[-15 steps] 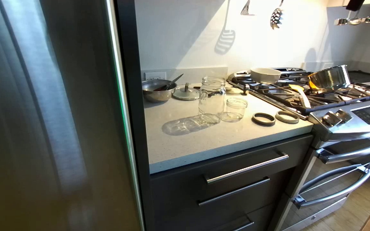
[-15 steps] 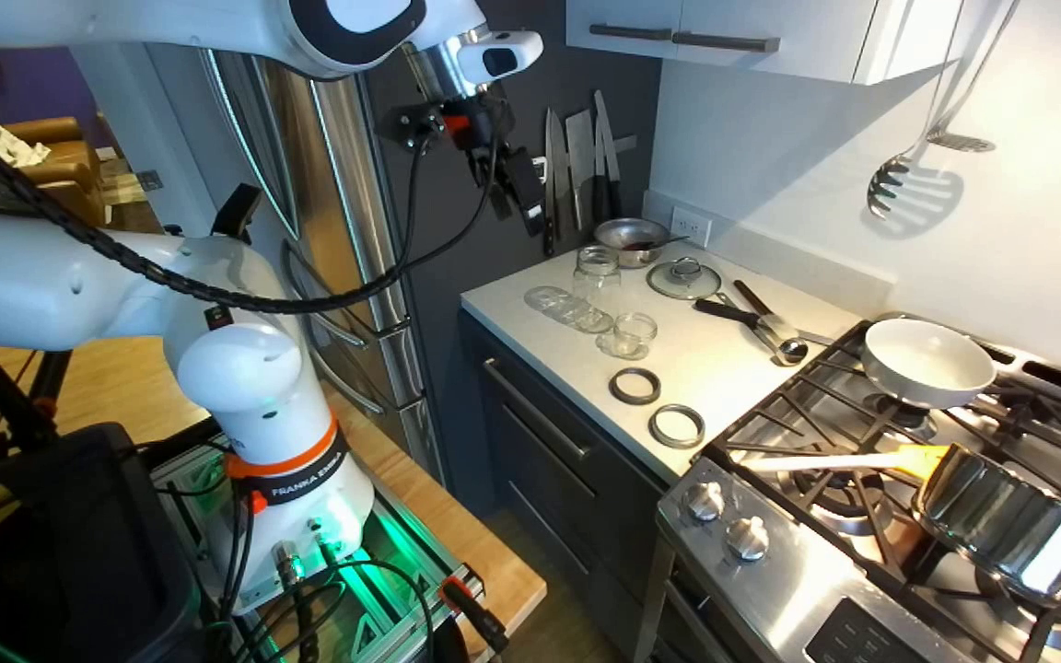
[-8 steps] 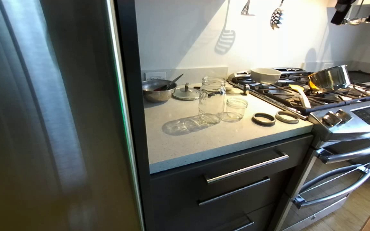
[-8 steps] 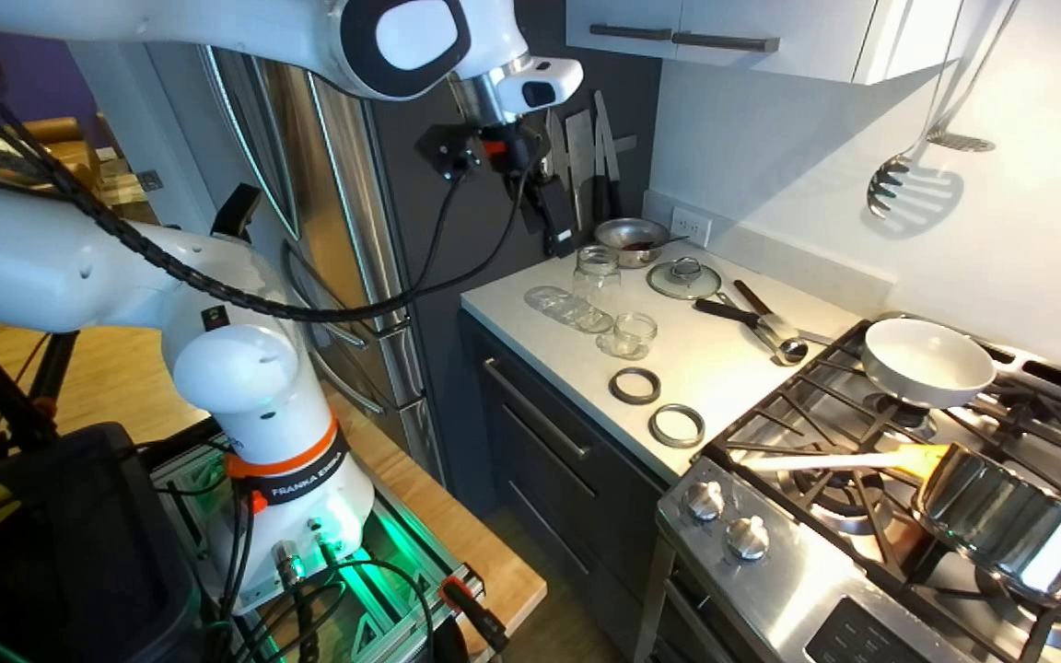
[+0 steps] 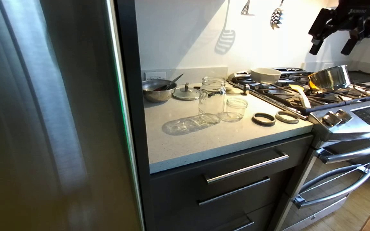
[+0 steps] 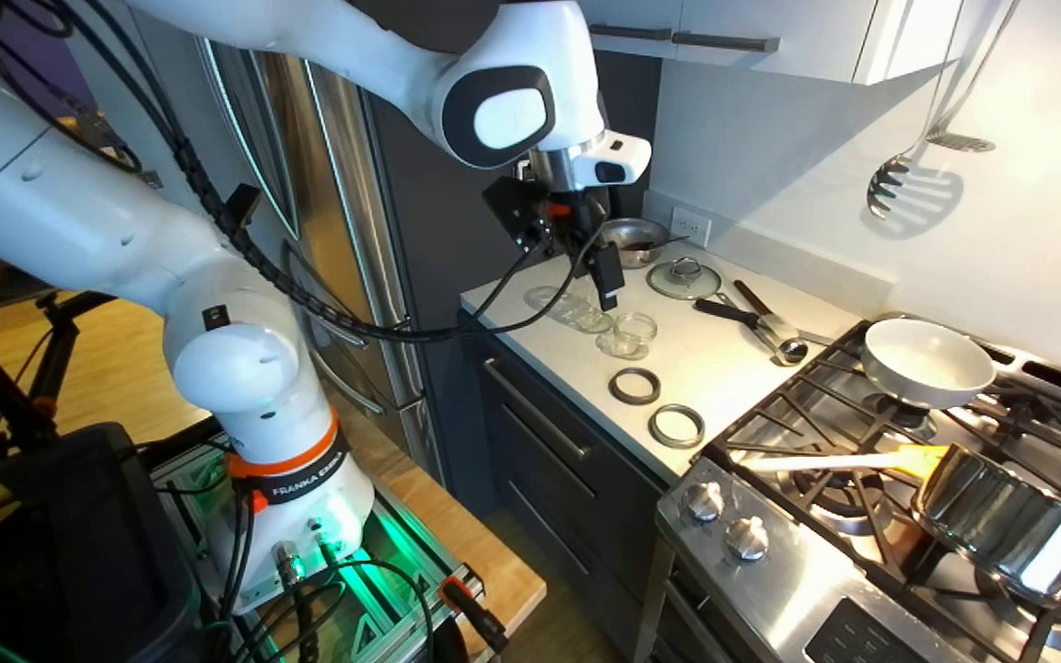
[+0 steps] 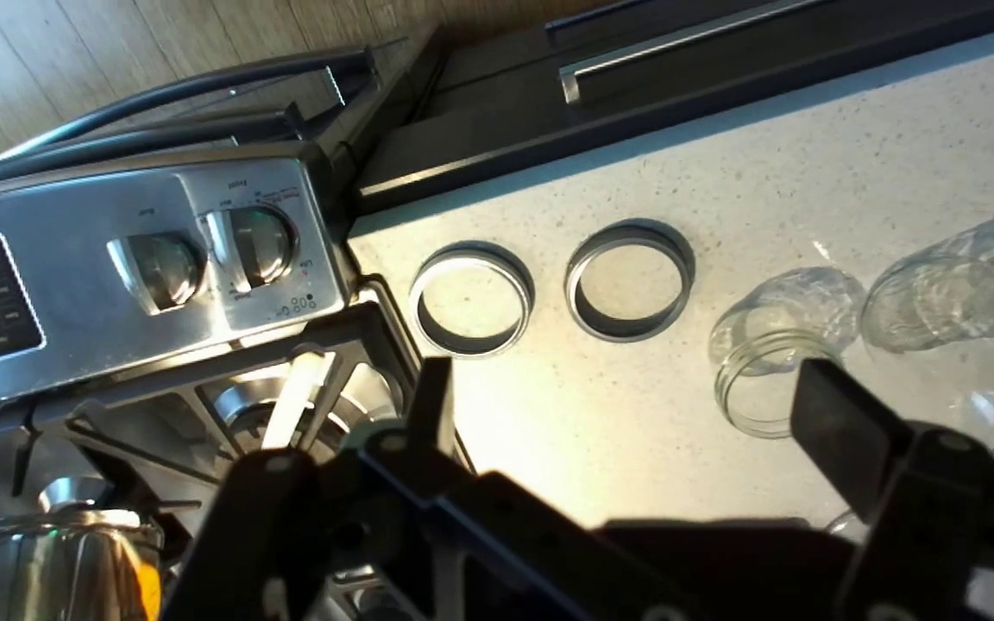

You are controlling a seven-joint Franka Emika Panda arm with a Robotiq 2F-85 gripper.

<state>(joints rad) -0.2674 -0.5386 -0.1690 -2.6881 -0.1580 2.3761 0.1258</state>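
Hanging above the bench [image 5: 185,150], jaws spread and released, the pincer [image 5: 331,49] stands clear of a short jar [image 5: 235,110], a dark ring [image 7: 622,328] and a paler ring [image 7: 462,345], the rings flat between jar and stove [image 6: 798,589]. Tall jar [image 5: 210,101] stands beside the short one. Pale speckled bench top over dark drawers [image 5: 185,186]; white wall [image 5: 178,41] behind; steel fridge [image 5: 50,115] beyond a dark panel [image 6: 443,239].
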